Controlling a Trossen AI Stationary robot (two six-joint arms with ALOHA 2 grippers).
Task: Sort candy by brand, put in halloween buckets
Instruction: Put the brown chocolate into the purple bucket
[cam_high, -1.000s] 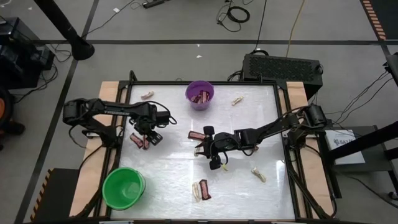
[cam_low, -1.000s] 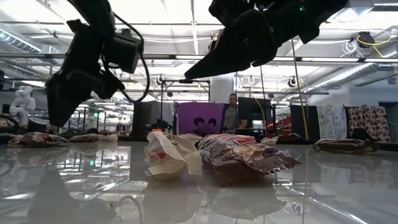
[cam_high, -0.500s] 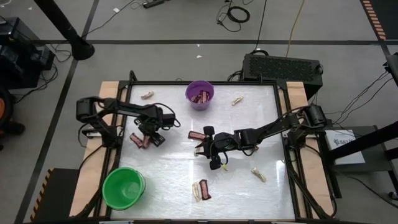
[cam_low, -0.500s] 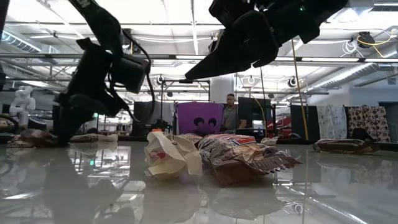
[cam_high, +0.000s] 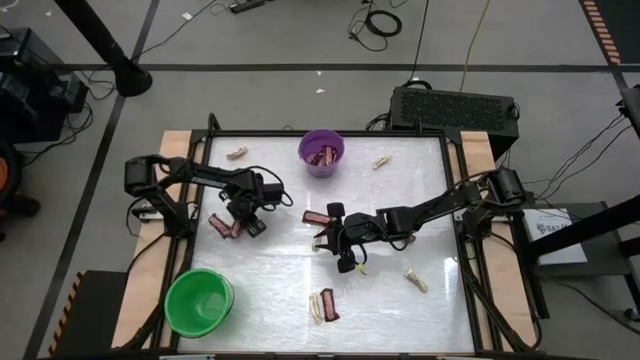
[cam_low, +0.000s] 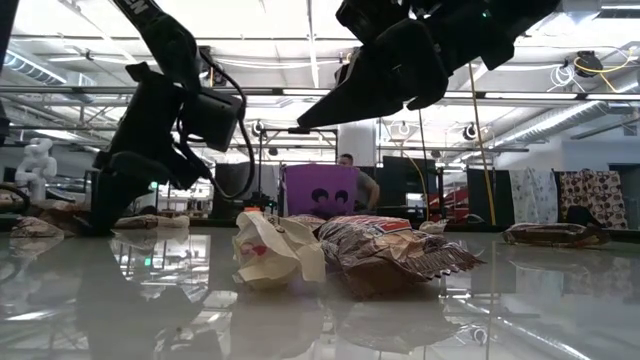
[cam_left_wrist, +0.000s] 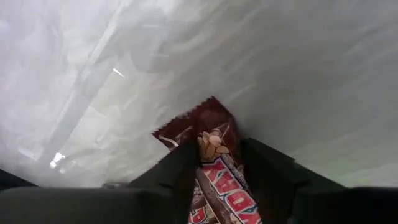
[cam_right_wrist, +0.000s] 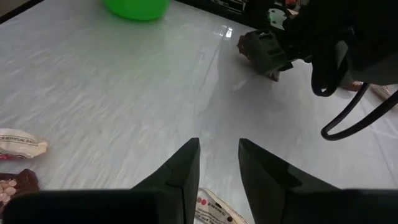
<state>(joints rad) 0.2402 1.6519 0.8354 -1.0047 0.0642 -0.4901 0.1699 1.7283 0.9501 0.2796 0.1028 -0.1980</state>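
Note:
My left gripper (cam_high: 247, 222) is low over the table's left-middle, shut on a dark maroon candy bar (cam_left_wrist: 211, 134). More maroon bars (cam_high: 222, 227) lie on the table just beside it. My right gripper (cam_high: 335, 240) hangs open and empty over the table's middle, and it also shows in the right wrist view (cam_right_wrist: 219, 155). The purple bucket (cam_high: 322, 152) at the far middle holds maroon bars. The green bucket (cam_high: 199, 300) stands at the near left. A loose maroon bar (cam_high: 318, 216) and cream wrappers (cam_high: 355, 266) lie near my right gripper. My left gripper pinches the maroon bar between its two fingers, one on each long side (cam_left_wrist: 216, 163). The fingers lie along the bar, slanting down at the table. The bar's crimped end (cam_left_wrist: 198, 121) sticks out past the fingertips. Whether it touches the table, I cannot tell.
A cream wrapper and a maroon bar (cam_high: 322, 305) lie together near the front middle. Cream wrappers lie at the far left (cam_high: 236, 153), far right (cam_high: 381, 160) and near right (cam_high: 415, 281). A person (cam_low: 350, 175) stands in the room behind the purple bucket.
My left gripper has gone down to the table and a little toward the table's right edge, ending beside the maroon bars on the left. My right gripper has kept still.

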